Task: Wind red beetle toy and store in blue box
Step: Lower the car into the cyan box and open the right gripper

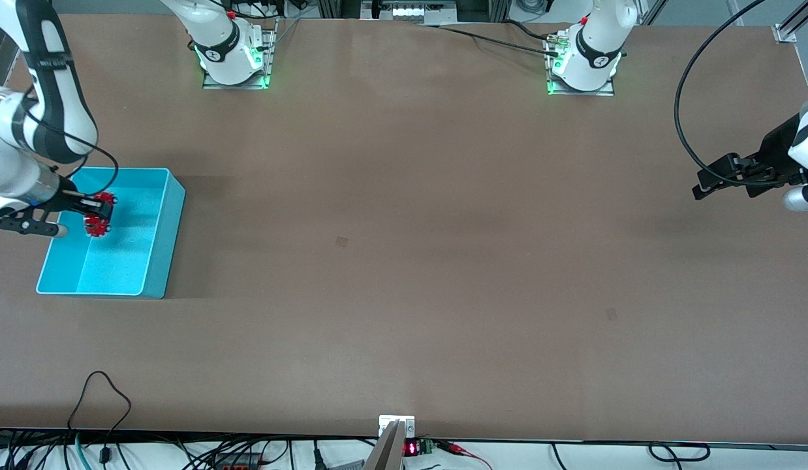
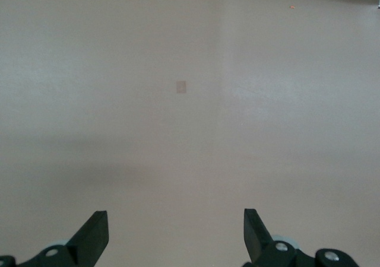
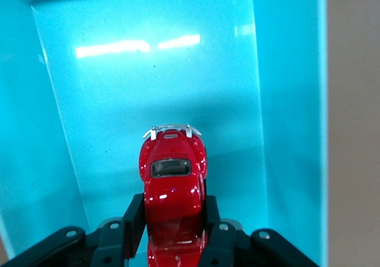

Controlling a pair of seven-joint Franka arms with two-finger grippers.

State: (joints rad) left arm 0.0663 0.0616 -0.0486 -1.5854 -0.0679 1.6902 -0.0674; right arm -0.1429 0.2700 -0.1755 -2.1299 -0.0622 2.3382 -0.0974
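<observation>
**Beetle held over the bin, ready to be let go**

The right gripper hangs over the blue box, its jaws clenched on the flanks of the red beetle toy, which sits between them above the bin's floor, nose pointing away from the wrist. To finish well, I'd judge it should sink lower, keep clear of the walls, then part the jaws gently so the car neither bounces nor rolls off under its spring. The toy is glossy red, rounded, with a silvery bumper and a small dark window. The left gripper waits over bare desk, jaws spread apart, holding nothing.
</observation>
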